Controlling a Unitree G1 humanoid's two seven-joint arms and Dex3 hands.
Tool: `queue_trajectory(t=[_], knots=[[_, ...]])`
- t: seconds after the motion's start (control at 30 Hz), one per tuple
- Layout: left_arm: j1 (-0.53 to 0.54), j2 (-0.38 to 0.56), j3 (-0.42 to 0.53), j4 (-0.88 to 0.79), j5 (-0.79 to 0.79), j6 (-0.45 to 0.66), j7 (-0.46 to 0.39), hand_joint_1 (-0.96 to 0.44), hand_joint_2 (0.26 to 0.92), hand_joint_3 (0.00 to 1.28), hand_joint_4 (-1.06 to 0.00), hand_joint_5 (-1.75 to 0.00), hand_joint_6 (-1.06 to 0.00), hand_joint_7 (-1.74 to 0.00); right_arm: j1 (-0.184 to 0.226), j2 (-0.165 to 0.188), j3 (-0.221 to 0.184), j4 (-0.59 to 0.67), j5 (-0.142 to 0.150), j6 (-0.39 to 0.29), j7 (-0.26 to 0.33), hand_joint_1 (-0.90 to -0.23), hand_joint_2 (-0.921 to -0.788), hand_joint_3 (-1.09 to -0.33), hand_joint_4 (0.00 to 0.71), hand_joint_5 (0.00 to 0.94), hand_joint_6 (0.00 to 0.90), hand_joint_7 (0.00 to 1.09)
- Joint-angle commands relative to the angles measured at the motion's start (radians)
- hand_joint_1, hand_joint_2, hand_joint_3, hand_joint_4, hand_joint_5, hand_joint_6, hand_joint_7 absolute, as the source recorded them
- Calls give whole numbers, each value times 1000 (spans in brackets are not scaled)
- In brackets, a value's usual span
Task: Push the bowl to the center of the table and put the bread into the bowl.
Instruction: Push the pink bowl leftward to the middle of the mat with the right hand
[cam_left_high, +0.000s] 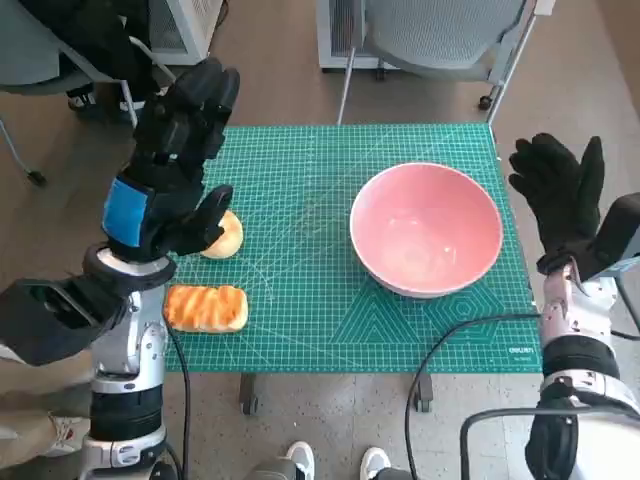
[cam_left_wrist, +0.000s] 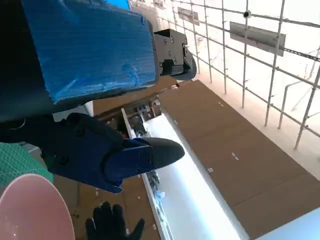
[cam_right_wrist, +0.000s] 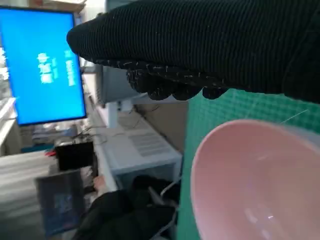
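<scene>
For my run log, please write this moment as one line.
pink bowl: right of centre, empty | bread: on mat | left hand: open | right hand: open beside bowl

Surface: small table under green cutting mat (cam_left_high: 330, 260), centre of frame | pink bowl (cam_left_high: 426, 229) right of centre, upright | round bread (cam_left_high: 226, 236) left, part hidden | striped bread (cam_left_high: 206, 308) lower left, at mat's edge

The left hand (cam_left_high: 175, 165) covered part of the round bun (cam_left_high: 224, 236). In both wrist views the pink bowl (cam_left_wrist: 30, 210) was cut off by the picture's edge.
</scene>
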Motion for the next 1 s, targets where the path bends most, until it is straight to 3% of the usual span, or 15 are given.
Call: queue_trajectory(t=[0.03,0.43,1.0], knots=[[12,13,4,-26,11,9,11,-545,912,600,-68,-28,1,-479,35,-2,-3,16,-15,32,-28,-565,-921,-870,356,17,399,35],[28,15,3,-52,15,24,22,-547,904,620,-61,-37,1,-487,54,9,-10,19,-23,47,-47,-605,-921,-853,359,9,423,41],[60,23,4,-91,18,37,34,-556,891,645,-48,-64,1,-493,66,28,-25,21,-22,74,-38,-611,-921,-850,352,1,421,33]])
